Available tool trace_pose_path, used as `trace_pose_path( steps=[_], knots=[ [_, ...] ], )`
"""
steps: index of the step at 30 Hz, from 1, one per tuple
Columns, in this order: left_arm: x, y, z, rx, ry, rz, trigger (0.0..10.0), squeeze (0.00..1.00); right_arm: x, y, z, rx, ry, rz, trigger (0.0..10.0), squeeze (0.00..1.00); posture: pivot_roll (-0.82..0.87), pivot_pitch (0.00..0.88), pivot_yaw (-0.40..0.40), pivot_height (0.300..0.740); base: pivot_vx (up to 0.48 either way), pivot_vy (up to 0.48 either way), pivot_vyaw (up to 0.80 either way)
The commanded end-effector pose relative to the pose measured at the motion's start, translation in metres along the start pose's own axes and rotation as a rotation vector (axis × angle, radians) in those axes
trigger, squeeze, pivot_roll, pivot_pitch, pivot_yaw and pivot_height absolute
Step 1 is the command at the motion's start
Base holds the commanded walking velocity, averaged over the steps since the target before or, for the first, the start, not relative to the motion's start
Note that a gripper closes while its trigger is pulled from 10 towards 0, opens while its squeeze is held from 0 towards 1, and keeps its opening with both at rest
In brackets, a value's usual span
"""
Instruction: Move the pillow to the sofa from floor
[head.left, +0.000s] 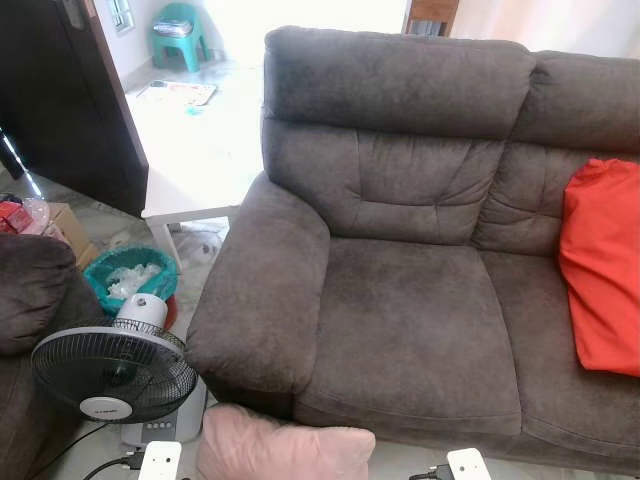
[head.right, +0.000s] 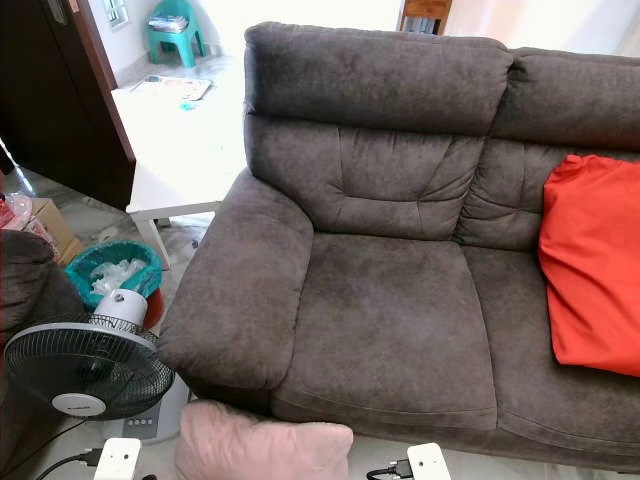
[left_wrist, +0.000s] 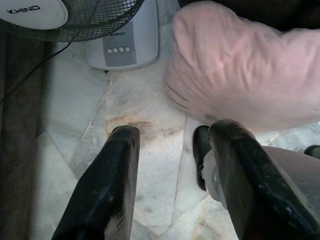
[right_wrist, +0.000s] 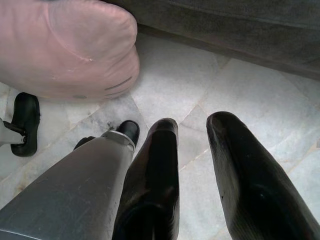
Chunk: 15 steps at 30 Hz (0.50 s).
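A pale pink pillow (head.left: 285, 450) lies on the marble floor against the front of the dark brown sofa (head.left: 400, 300), below its left armrest. In the left wrist view the pillow (left_wrist: 240, 70) lies just past my left gripper (left_wrist: 172, 135), which hangs open over bare floor. My right gripper (right_wrist: 192, 125) is open too, above the tiles, with the pillow (right_wrist: 65, 45) off to one side and not touched. Both sit low, one on each side of the pillow.
A red cushion (head.left: 605, 270) lies on the sofa's right seat. A black standing fan (head.left: 112, 375) is on the floor left of the pillow, by a teal bin (head.left: 130, 272) and a white table (head.left: 195, 170). My own legs and black feet (right_wrist: 26, 122) stand near the pillow.
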<state>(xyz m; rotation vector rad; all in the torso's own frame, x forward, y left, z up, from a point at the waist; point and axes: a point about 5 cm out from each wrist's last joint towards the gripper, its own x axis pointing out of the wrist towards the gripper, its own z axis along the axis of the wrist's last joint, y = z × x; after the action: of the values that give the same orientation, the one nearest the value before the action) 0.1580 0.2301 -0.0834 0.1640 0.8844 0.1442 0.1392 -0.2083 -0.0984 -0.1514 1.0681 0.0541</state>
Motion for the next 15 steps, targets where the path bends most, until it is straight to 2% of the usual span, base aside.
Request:
trace_pose_path(
  steps=[1,6,15],
  knots=[
    [-0.0009,0.0013,-0.0033,-0.003,0.011,0.009,10.0,0.0,-0.0002,-0.0018,0.0001,-0.003,0.002,-0.003,10.0,0.0,0.17,0.015,-0.072,0.74,0.0,0.0,0.0],
    [-0.0009,0.0018,-0.0032,-0.004,0.009,0.01,10.0,0.0,-0.0001,-0.0015,0.0001,-0.003,0.001,-0.002,10.0,0.0,0.17,0.016,-0.071,0.74,0.0,0.0,0.0],
    [-0.0008,0.0024,-0.003,-0.003,0.01,0.011,10.0,0.0,-0.0001,-0.0013,0.0,0.008,0.001,-0.008,10.0,0.0,0.17,0.014,-0.069,0.74,0.0,0.273,0.0]
  ],
)
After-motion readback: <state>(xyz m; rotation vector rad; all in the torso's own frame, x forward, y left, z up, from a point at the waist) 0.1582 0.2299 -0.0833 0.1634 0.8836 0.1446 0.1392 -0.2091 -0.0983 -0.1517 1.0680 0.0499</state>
